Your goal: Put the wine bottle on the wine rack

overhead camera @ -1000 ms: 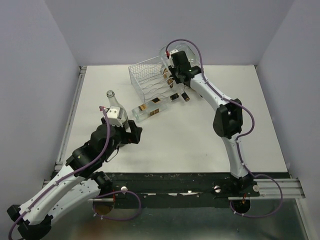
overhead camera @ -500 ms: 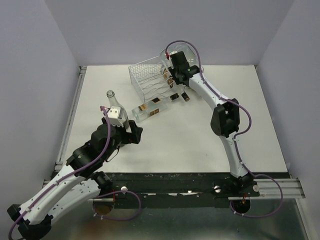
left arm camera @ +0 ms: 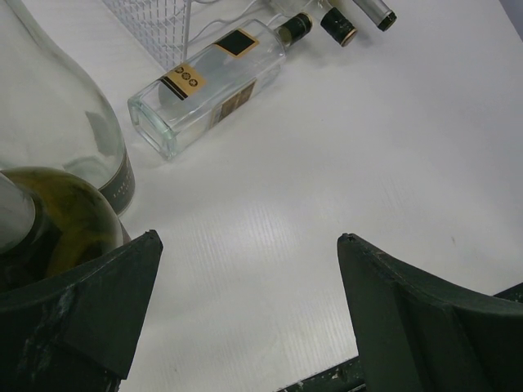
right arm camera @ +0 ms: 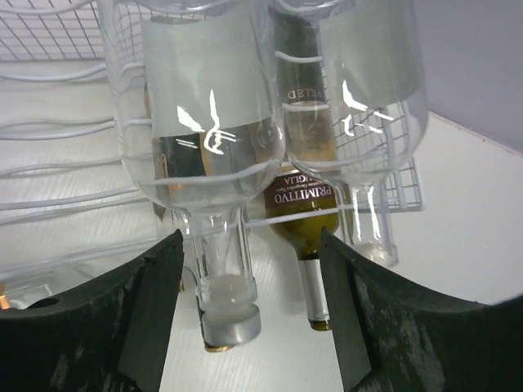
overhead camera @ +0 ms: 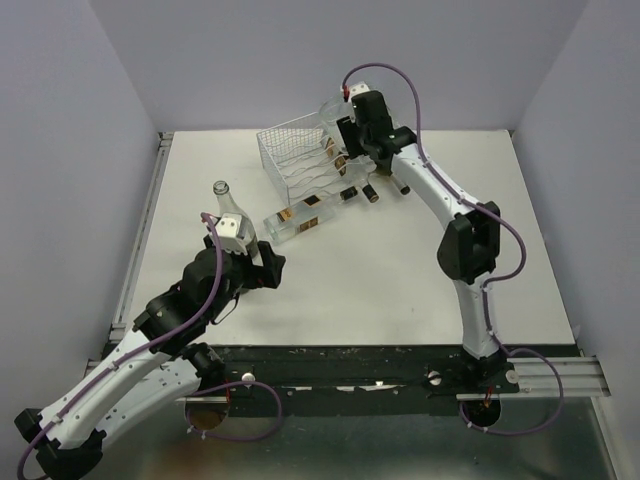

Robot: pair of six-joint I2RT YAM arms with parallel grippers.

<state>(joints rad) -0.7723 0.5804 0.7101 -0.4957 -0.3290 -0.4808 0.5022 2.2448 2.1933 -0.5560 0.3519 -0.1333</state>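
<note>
Raised, the right tool (right arm camera: pixel 249 241) stands spread, the wine bottle (right arm camera: pixel 208 122) just ahead lying in the wine rack (right arm camera: pixel 49 33).

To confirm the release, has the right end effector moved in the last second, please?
Yes: the right end effector rose, still over the wine rack.

Both arms are the same kit: the left arm (overhead camera: pixel 130 372) and right arm (overhead camera: pixel 476 300) have white shell links with chunky black joint housings. A purple cable (overhead camera: pixel 386 72) loops along each one outward from the black mounting rail (overhead camera: pixel 340 368). The right arm's has a red connector (overhead camera: pixel 347 93) at the end farthest from the rail. Dark screw holes dot the left's white link nearest the rail. The left gripper (left arm camera: pixel 247 235) and right gripper (right arm camera: pixel 250 232) have matte black wedge fingers, the left's scuffed grey.
</note>
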